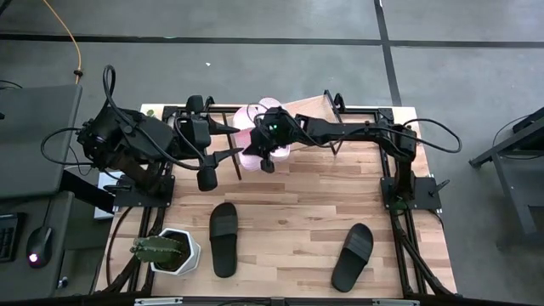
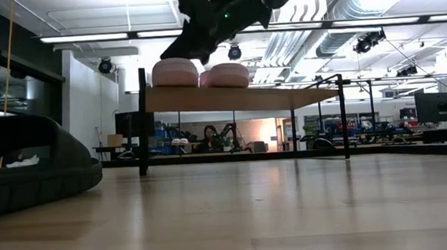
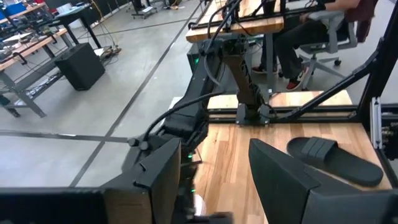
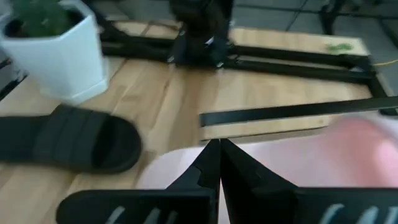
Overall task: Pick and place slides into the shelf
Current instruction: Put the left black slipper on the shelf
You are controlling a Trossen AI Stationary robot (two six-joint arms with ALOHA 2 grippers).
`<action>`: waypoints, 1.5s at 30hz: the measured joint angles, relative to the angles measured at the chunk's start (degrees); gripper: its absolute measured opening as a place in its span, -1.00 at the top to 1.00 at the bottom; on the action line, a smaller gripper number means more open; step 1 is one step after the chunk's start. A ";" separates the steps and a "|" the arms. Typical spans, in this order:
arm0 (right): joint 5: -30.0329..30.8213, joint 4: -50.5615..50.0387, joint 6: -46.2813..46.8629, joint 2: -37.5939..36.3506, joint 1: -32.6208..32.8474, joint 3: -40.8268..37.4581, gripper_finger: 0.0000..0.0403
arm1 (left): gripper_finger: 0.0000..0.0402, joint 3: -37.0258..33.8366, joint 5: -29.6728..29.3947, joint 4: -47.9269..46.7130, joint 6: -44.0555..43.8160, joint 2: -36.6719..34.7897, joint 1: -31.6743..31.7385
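Right gripper (image 1: 267, 161): over the shelf near the table's far edge, above the pink slides. Its wrist view shows the 2 fingers (image 4: 208, 163) pressed together with nothing between them.
Left gripper (image 1: 206, 178): near the table's far-left corner, beside the shelf's left end. Its wrist view shows the 2 fingers (image 3: 283, 180) spread apart, holding nothing.
Shelf (image 2: 237, 98): along the table's far edge. The low view shows it as a raised wooden board on black legs; from above the arms cover most of it.
Pink slides (image 2: 202, 73): 2, side by side on the shelf's left half. The low view shows them clearly; the high view shows large parts of them around the right gripper.
Black slides: 2 on the table toward the near edge, 1 left of centre (image 1: 223, 238), 1 nearer the right (image 1: 354, 256). Well apart.
Potted plant (image 1: 166, 250): white pot at the near-left corner, seen from above and in the right wrist view.
Person (image 2: 208, 137): seated in the room beyond the table, in the low view.
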 joint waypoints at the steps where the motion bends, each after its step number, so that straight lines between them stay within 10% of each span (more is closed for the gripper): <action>1: 0.15 -1.09 -0.50 -0.22 0.48 0.00 1.00 | 0.12 0.00 -0.03 -0.53 0.00 0.00 0.01; 34: 7.97 -28.35 0.55 -13.50 16.51 0.00 1.00 | 0.12 0.00 3.66 -22.09 -15.18 0.38 -6.01; 45: 6.94 -30.63 4.38 -13.52 16.80 0.00 1.00 | 0.12 -12.21 5.06 -21.92 -23.58 0.63 -11.75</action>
